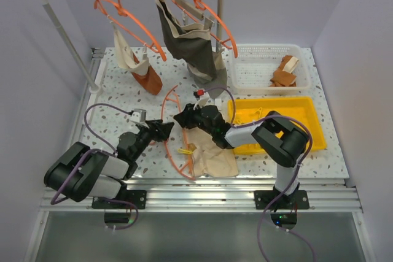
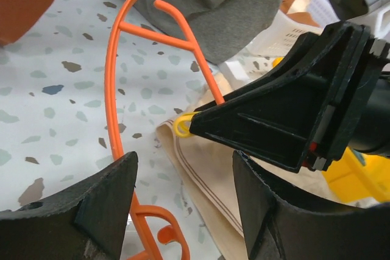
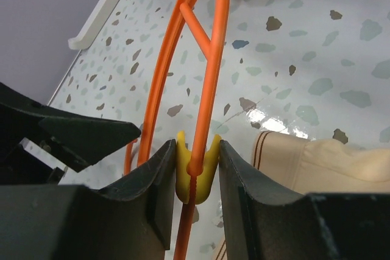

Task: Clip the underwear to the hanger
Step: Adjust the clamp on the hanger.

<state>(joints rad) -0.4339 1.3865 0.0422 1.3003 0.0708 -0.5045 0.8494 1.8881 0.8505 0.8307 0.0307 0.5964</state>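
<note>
Orange hanger (image 3: 210, 59) held above surface (image 3: 292, 41): right tool (image 3: 195, 153), arm stretched low leftward, pinches yellow clip (image 3: 196, 175) onto it. Beside it, left tool (image 2: 183, 162) stands spread.

The hanger (image 1: 163, 113) is thin and bright orange, a long, narrow frame with a curled hook. It is held above the spotted table (image 1: 123, 84) near the front, with a yellow clip (image 3: 196, 172) on one bar. The underwear (image 1: 212, 154) is soft, pale cream cloth, a bit crumpled, flat on the table, its left edge under the hanger
</note>
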